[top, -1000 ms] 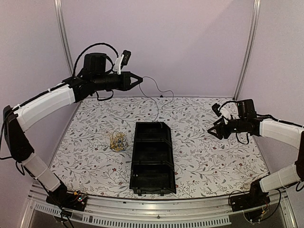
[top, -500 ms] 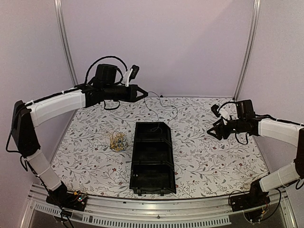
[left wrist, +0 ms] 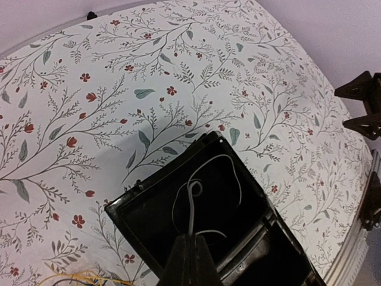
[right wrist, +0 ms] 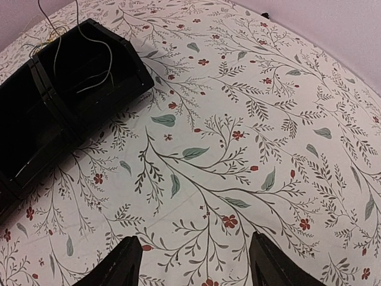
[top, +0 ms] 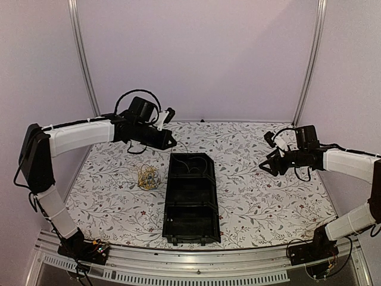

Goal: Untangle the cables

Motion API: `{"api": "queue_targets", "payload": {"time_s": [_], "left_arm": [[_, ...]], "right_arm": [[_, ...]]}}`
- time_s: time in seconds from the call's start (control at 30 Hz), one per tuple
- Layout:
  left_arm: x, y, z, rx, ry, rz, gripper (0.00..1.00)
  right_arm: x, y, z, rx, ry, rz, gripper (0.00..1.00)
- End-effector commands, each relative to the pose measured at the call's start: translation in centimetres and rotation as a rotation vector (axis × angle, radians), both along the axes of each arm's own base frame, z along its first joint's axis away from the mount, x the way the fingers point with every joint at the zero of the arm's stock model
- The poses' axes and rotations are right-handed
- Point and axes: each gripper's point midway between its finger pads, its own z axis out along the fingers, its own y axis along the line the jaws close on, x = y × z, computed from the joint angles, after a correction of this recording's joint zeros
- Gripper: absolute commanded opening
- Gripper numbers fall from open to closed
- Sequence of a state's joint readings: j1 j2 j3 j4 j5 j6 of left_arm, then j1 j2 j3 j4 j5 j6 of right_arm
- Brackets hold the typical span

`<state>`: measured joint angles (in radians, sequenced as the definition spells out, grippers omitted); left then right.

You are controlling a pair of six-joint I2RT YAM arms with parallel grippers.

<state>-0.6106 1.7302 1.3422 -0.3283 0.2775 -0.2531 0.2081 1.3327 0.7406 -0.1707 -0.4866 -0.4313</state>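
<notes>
My left gripper (top: 172,142) is shut on a thin grey cable (left wrist: 193,199). The cable hangs from the fingertips and loops into the far compartment of the black tray (top: 191,196). The tray's far wall also shows in the left wrist view (left wrist: 149,179). A small bunch of yellow and dark cables (top: 148,176) lies on the cloth left of the tray, and its edge shows in the left wrist view (left wrist: 89,277). My right gripper (top: 265,165) is open and empty, right of the tray, above the cloth. The grey cable in the tray also shows in the right wrist view (right wrist: 80,50).
A floral cloth (top: 262,202) covers the table. The tray has three compartments in a row, the near two dark inside. Metal posts (top: 83,59) stand at the back corners, and a metal rail (top: 238,271) runs along the near edge.
My left gripper has come almost straight down from high up to just above the tray's far end, lowering the grey cable into the far compartment. My right arm has barely moved.
</notes>
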Motion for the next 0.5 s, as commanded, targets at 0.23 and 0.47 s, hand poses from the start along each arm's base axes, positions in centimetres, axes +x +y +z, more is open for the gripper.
{"api": "queue_targets", "payload": {"time_s": [0.23,0.47], "left_arm": [[0.2,2.7,-4.2,0.241,0.017,0.030,0.00],[0.1,-0.3,-5.6,0.219,0.076,-0.072,0.00]], "right_arm": [[0.1,0.2,-0.8,0.007,0.019,0.020,0.66],[0.0,0.2,-1.0,0.003,0.022,0.025,0.66]]}}
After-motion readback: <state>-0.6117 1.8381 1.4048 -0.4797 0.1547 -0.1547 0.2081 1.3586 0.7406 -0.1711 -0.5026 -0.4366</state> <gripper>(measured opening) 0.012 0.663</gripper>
